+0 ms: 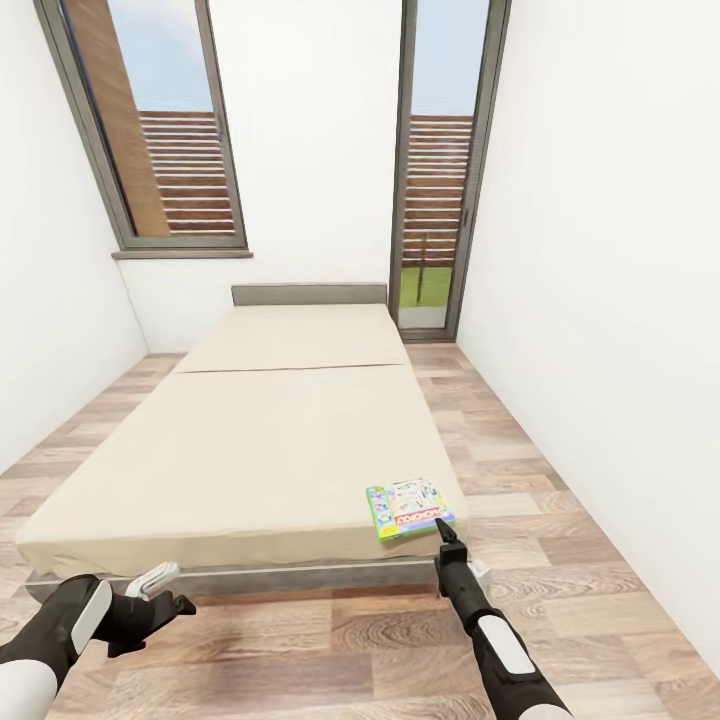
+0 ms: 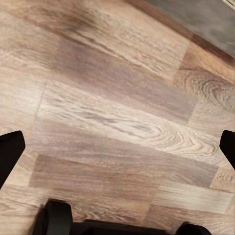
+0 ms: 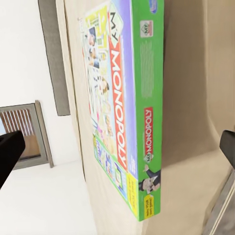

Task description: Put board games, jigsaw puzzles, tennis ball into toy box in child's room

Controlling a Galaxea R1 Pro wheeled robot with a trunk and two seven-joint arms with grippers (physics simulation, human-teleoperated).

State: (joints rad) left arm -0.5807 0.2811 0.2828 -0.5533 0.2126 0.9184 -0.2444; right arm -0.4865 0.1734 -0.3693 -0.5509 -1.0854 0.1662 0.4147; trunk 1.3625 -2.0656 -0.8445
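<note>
Carefully, we held the right gripper (image 1: 446, 528) wide open, empty, the Monopoly box (image 1: 410, 507) just ahead; straddling its edge squarely seemed wise.

Two slim robot arms, glossy black with white panels; the left gripper (image 1: 160, 600) and right gripper (image 1: 443, 527) have black fingers.

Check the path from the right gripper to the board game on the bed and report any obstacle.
Nothing visible stands between them. The right gripper hovers just in front of the board game, which lies alone at the bed's near corner.
</note>
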